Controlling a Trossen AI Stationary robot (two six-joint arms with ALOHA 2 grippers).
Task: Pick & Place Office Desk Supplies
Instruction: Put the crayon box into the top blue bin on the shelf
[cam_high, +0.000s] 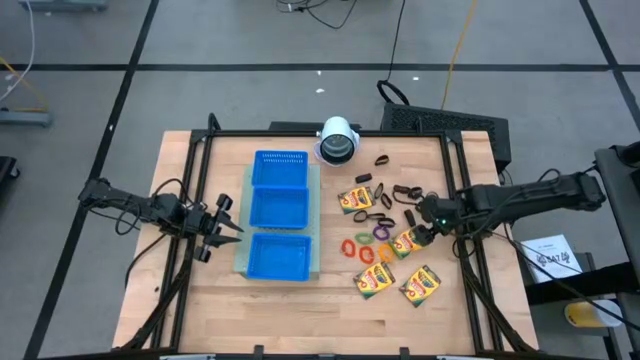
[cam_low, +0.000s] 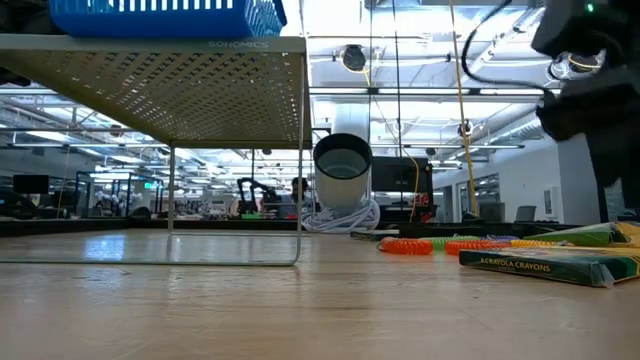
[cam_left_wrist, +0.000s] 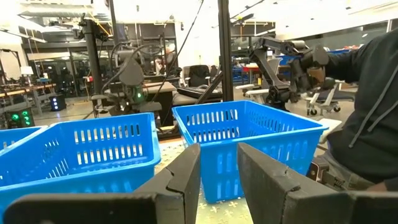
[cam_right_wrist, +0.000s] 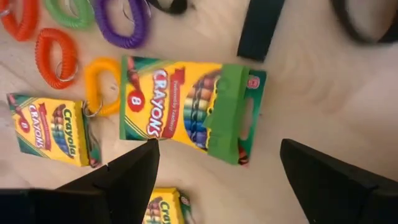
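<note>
Several yellow-and-green crayon boxes lie flat on the table right of centre, one (cam_high: 357, 198) farther back and two (cam_high: 375, 278) (cam_high: 421, 285) near the front. Coloured rings (cam_high: 365, 245) and black clips (cam_high: 385, 190) lie among them. My right gripper (cam_high: 428, 228) hangs open, pointing steeply down over another crayon box (cam_right_wrist: 189, 109). Its fingers (cam_right_wrist: 124, 180) stand apart above the box and touch nothing. My left gripper (cam_high: 222, 222) waits at the left of the blue baskets (cam_high: 278, 215), roughly level. Its fingers (cam_left_wrist: 186, 180) are a little apart with nothing between them.
Three separate blue baskets sit on a raised perforated shelf (cam_low: 200, 90) at the table's middle. A white cylinder (cam_high: 338, 140) stands at the far edge behind it. A person in a dark sleeve (cam_left_wrist: 367, 106) shows beyond the table. Bare wood lies at the near edge.
</note>
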